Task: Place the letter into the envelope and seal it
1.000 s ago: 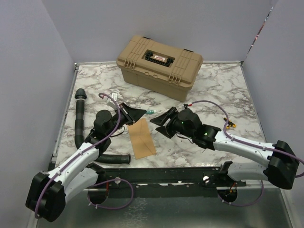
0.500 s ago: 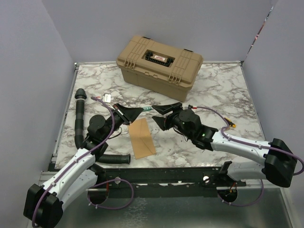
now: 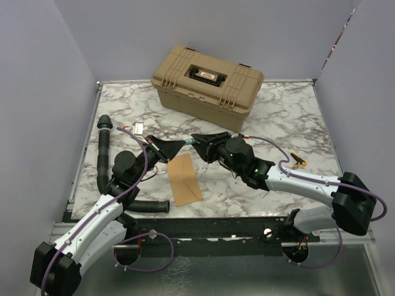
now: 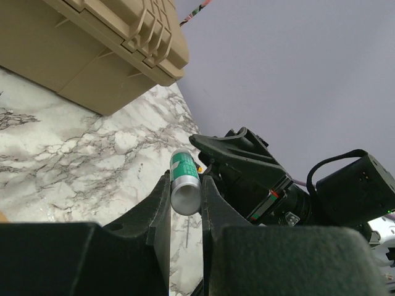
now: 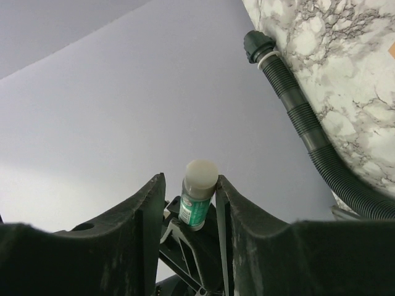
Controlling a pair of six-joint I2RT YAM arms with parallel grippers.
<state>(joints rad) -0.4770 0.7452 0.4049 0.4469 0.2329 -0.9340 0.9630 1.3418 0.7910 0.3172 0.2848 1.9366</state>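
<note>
Kraft-brown envelope (image 3: pixel 184 179), tan case (image 3: pixel 207 80), grey-veined white marble table (image 3: pixel 290 117), green-and-white tube (image 4: pixel 184 179), black hose (image 3: pixel 103 154)

We get soft, even light from above in the top view: bright, with only a faint shadow along the front of the tan case (image 3: pixel 207 83), and the marble table (image 3: pixel 290 117) veining is crisp. Both wrist views are sharp mid-frame, while their black near foreground is underexposed and slightly soft.

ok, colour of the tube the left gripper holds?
Tube is green, white cap; best in right wrist view.
</note>
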